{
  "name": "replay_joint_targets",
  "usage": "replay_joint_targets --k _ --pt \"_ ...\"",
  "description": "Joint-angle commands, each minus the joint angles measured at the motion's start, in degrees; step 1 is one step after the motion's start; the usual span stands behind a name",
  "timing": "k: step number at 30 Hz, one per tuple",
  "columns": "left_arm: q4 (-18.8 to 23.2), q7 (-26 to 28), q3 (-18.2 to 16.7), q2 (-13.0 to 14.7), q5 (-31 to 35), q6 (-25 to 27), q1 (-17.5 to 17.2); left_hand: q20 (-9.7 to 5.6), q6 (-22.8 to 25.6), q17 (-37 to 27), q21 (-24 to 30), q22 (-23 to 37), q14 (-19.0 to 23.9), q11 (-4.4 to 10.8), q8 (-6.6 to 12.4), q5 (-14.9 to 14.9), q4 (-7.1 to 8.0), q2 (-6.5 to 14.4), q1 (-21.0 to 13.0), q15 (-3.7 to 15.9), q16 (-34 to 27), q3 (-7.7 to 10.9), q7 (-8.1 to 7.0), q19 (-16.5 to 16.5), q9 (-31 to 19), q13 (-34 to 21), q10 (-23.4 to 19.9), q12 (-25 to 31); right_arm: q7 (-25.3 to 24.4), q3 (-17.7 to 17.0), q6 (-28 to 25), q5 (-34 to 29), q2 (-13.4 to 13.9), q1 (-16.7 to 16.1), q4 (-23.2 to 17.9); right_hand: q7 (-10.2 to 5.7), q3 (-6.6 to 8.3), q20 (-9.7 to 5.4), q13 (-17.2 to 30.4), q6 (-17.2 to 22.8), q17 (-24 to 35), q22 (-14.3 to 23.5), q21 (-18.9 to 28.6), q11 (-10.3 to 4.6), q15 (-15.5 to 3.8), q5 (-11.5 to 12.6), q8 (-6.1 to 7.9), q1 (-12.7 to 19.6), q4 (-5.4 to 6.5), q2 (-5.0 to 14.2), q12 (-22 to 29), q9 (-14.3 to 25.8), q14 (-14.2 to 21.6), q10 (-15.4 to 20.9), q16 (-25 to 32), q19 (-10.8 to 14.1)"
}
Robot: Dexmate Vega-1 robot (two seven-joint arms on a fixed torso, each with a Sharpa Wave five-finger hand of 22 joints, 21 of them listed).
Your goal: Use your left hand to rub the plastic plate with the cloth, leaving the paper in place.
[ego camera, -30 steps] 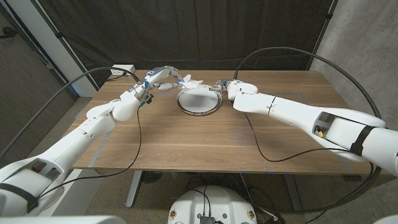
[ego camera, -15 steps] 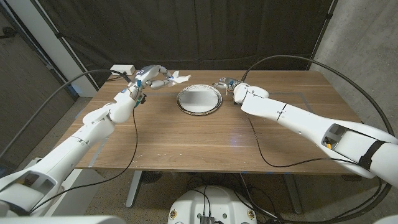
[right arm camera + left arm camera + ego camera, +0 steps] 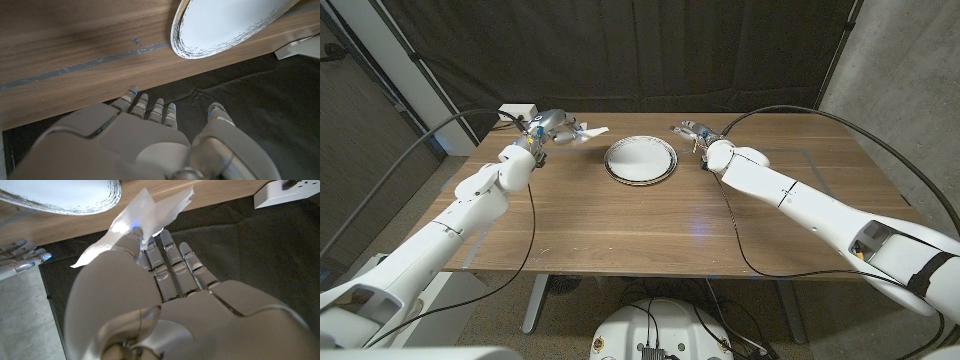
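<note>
A white cloth [image 3: 592,131] is pinched in the left hand [image 3: 558,127], beside the plate [image 3: 640,159]. The right hand [image 3: 692,131] is held released, fingers apart. A loose pinch risks the cloth being dropped.

White plate [image 3: 640,159] mid-table; cloth [image 3: 590,132] aloft.

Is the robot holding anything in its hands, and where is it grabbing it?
The left hand pinches the white cloth near its middle, between thumb and a finger. The right hand holds nothing.
</note>
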State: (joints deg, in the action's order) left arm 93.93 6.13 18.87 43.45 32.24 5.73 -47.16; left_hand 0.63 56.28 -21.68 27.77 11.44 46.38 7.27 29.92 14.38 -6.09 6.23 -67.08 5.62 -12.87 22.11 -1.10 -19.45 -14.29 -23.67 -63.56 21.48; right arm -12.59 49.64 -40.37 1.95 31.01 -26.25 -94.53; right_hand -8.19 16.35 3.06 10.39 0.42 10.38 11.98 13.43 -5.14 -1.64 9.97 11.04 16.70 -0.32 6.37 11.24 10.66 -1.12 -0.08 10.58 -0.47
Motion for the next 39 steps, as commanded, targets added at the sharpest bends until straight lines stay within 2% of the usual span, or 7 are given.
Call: replay_joint_targets --k 1,7,12,16,23,35,39 --pt "3.3 -12.5 5.7 3.4 3.4 11.9 3.9 0.14 2.6 0.0 0.3 0.2 0.7 -0.47 -0.34 -0.3 0.35 1.4 -0.6 7.18 0.0 0.13 3.53 -0.5 -0.4 -1.4 0.0 0.1 -4.4 -6.0 7.6 4.1 0.5 -5.2 0.1 0.02 -0.23 0.26 0.0 0.3 0.1 0.0 0.1 0.12 -0.77 0.1 0.26 -0.5 0.14 -0.03 0.4 -0.1 -0.2 0.5 0.1 -0.3" --pt "2.6 -16.1 8.1 4.6 4.1 11.8 6.1 0.32 2.2 0.0 0.4 0.2 0.7 -0.74 -0.62 -0.7 0.43 1.4 -0.5 7.11 0.1 0.15 3.76 -0.5 -0.5 -1.2 0.4 -0.1 -4.2 -6.5 8.9 4.8 0.5 -5.6 0.8 0.2 -0.43 0.35 0.0 0.4 0.1 0.0 0.0 0.25 -0.52 0.2 0.25 -0.7 0.15 -0.2 0.4 -0.1 -0.1 0.5 0.1 -0.4" --pt "2.1 -21.0 10.5 5.7 5.0 11.4 8.5 3.15 -0.9 -0.1 -0.4 0.1 -2.2 -0.53 -2.95 -1.5 0.43 1.3 -0.4 6.32 1.3 0.19 2.51 2.2 0.7 0.1 4.2 -2.3 -4.2 -6.6 9.5 4.7 0.4 -5.4 1.5 0.24 -0.57 0.37 0.0 0.4 0.1 0.0 0.0 0.15 -0.52 0.2 0.19 -0.9 0.15 -0.31 0.4 -0.1 -0.1 0.5 0.2 -0.4" --pt "1.2 -24.1 11.3 5.9 3.9 10.4 10.0 5.72 -9.3 0.2 -1.2 -0.1 -8.2 -2.37 -7.78 -2.4 1.93 -0.4 2.6 3.18 2.3 -1.4 3.31 4.5 2.0 1.3 12.0 -5.8 -3.9 -6.5 9.7 4.7 0.3 -5.0 2.1 0.29 -0.65 0.37 0.0 0.4 0.1 0.0 0.0 0.17 -0.5 0.2 0.17 -1.0 0.14 -0.35 0.4 -0.1 -0.1 0.5 0.2 -0.4" --pt "-0.9 -24.2 8.0 4.6 -4.8 7.9 9.5 7.96 -34.1 4.3 -2.8 -0.4 -23.5 -5.97 -19.67 -1.9 6.31 -1.9 10.4 -4.36 2.6 -5.73 -0.02 6.2 2.6 6.0 33.1 -11.6 -3.4 -6.8 10.8 5.1 0.1 -4.9 3.3 0.29 -0.77 0.38 0.0 0.4 0.0 -0.1 0.0 0.25 -0.43 0.2 0.12 -1.1 0.11 -0.38 0.4 -0.1 -0.1 0.5 0.1 -0.4" --pt "-6.5 -18.8 -1.4 -0.1 -28.3 -0.5 5.2 5.78 -54.2 9.2 -7.3 -0.7 -39.4 -6.65 -19.76 -2.1 10.94 -2.2 19.1 -7.0 2.9 -11.17 -5.62 12.7 3.4 11.6 53.8 -11.5 -2.7 -7.5 12.8 6.0 -0.2 -4.9 4.8 0.25 -1.07 0.22 -0.1 0.5 0.1 -0.1 -0.1 0.64 -0.38 0.2 0.13 -1.5 0.2 -0.54 0.4 -0.1 -0.3 0.6 0.1 -0.5" --pt "-10.6 -18.0 -5.0 -3.8 -39.8 -5.3 3.6 4.07 -57.2 10.1 -9.8 -0.7 -44.9 -6.53 -19.74 -2.1 12.83 -1.5 22.8 -6.6 3.0 -12.72 -7.97 17.3 3.6 12.7 60.2 -11.6 -1.9 -8.0 15.3 6.6 -0.1 -5.1 5.8 0.31 -1.52 -2.19 -0.1 0.7 0.0 -0.1 -0.2 0.65 -0.72 0.2 0.1 -2.1 0.32 -0.85 0.4 -0.1 -0.8 0.7 -0.1 -0.6"
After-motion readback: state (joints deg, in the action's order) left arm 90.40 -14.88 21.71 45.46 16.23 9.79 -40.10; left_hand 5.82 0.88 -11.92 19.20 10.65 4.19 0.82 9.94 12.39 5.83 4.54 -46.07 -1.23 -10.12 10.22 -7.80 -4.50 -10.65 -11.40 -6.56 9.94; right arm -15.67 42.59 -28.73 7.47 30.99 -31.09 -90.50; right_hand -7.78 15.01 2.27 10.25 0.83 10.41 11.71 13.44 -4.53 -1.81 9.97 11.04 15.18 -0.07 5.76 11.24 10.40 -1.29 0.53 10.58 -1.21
